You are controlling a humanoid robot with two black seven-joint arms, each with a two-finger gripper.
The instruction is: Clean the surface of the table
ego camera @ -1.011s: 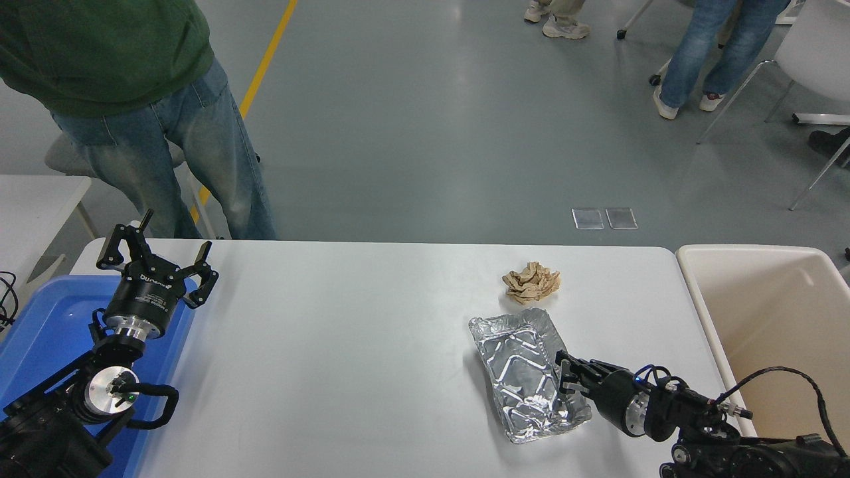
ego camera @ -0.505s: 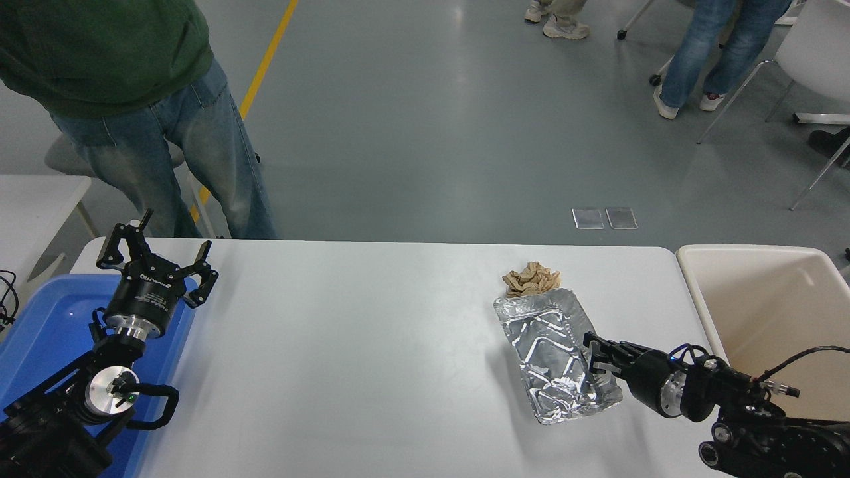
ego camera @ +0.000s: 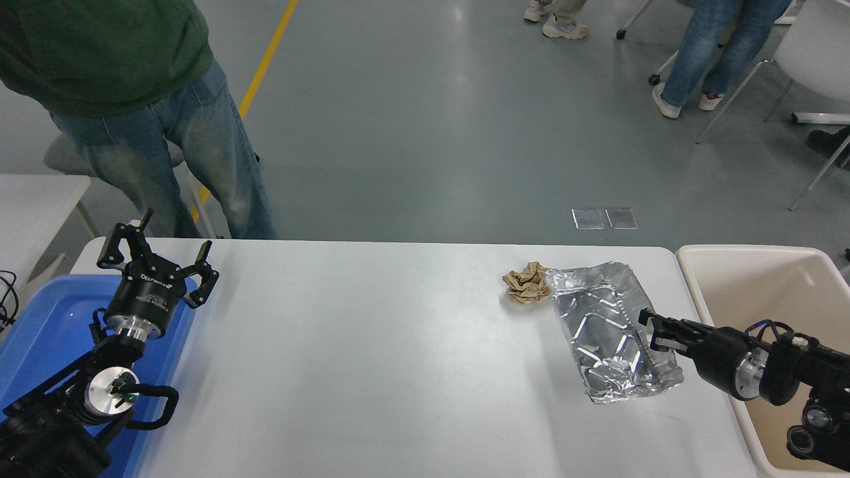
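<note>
Grey floor lies behind the white desk [ego camera: 345,358], with people standing at its far side. On the right part of the desk you have a foil tray [ego camera: 607,335], and it looks lifted a little, with a shadow under it. Its long axis runs from the far left to the near right. The right end effector [ego camera: 654,330] comes in from the right and pinches the tray's right rim, so the tray lies to the left of it. The beige tub [ego camera: 764,312] is just beside the desk's right edge, on the arm's side. I judge your next move is to carry the tray rightward over the tub. A crumpled brown paper [ego camera: 526,284] lies below the tray's far left corner, so watch it. The left end effector [ego camera: 158,265] is parked spread over the blue bin [ego camera: 40,332], well apart.
</note>
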